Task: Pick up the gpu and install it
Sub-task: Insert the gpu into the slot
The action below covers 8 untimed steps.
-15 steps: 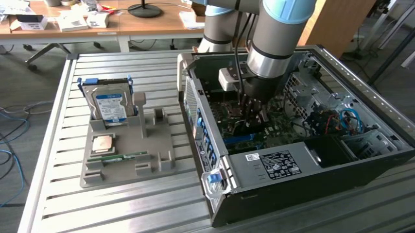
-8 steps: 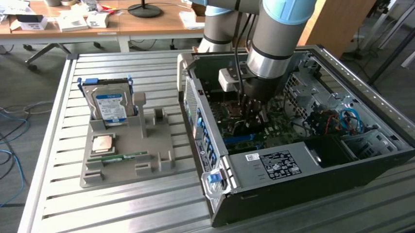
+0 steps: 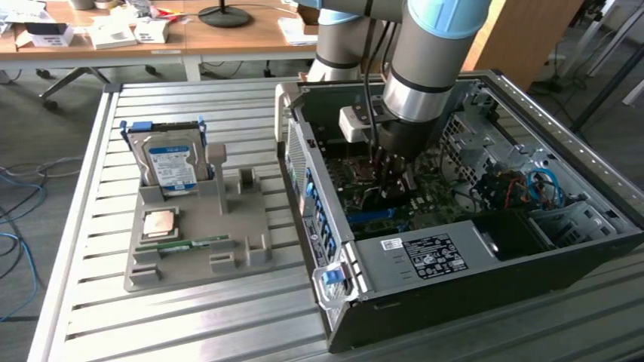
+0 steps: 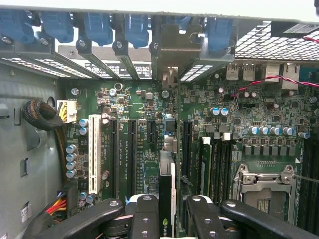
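Holding: thin dark gpu card [image 4: 167, 184] is clamped by the half-closed black hand [image 4: 170, 206].
Place: over green motherboard slots [image 4: 130, 149].

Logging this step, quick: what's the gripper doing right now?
Gripper: closed on the gpu, held edge-on over the motherboard.

Case [image 3: 453, 309] on table [image 3: 201, 328], exterior view's right; holder [image 3: 196, 265] beside it, left. Hard drive [image 3: 171, 166] upright at holder's far end (memory stick [image 3: 183, 243] nearer). Inside case, gpu [image 4: 166, 199] above motherboard [image 4: 149, 124].
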Tool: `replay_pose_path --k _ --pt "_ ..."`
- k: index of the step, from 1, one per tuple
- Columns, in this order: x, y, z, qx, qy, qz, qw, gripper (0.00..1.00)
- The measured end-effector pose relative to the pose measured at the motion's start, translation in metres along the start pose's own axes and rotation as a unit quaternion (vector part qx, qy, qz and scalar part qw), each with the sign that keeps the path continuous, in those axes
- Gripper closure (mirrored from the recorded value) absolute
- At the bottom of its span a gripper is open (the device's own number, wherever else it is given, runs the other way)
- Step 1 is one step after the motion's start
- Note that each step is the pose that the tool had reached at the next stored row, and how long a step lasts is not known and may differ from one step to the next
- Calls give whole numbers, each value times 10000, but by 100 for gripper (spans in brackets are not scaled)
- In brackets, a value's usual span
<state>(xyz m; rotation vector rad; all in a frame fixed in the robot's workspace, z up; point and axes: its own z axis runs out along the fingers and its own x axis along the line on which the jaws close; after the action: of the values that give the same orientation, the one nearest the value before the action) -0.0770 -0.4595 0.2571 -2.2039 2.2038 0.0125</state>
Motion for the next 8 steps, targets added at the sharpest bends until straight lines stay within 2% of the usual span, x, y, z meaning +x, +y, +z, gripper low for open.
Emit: replay_pose_path --k 8 --pt "9 0 0 0 0 1 10000 74"
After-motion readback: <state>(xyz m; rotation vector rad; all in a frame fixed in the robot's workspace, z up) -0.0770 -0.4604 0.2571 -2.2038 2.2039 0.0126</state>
